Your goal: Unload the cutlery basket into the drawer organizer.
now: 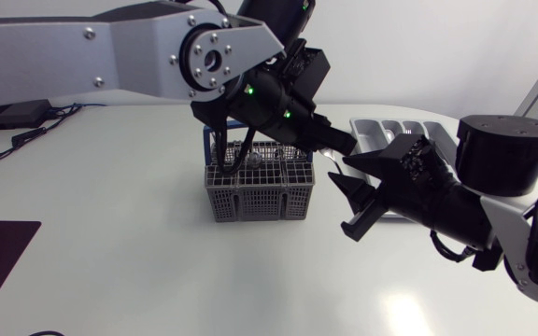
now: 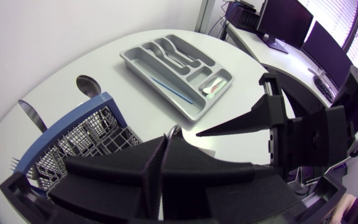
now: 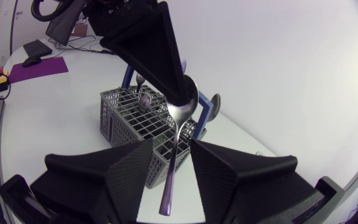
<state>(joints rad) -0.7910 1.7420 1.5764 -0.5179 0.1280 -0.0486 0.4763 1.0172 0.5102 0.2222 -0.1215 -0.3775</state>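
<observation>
White counter (image 1: 110,233): grey mesh cutlery basket (image 1: 260,191) holds spoons (image 2: 89,85). Beside it, left pincer (image 3: 181,99) clamps steel spoon (image 3: 174,155), right pincer (image 1: 346,202) open. Grey plastic drawer organizer (image 2: 157,87) part-filled.

The left arm (image 1: 138,47) stretches in above the cutlery basket (image 1: 260,191), with its wrist angled down past the basket's right side. The left pincer (image 1: 339,142) is clamped flat on the bowl of a spoon (image 3: 179,115), which hangs handle-down. The right arm (image 1: 493,205) comes in low on the basket's right, forearm pointed toward it. The right pincer (image 1: 351,201) is spread wide, one finger on either side of the hanging handle, neither touching it.
</observation>
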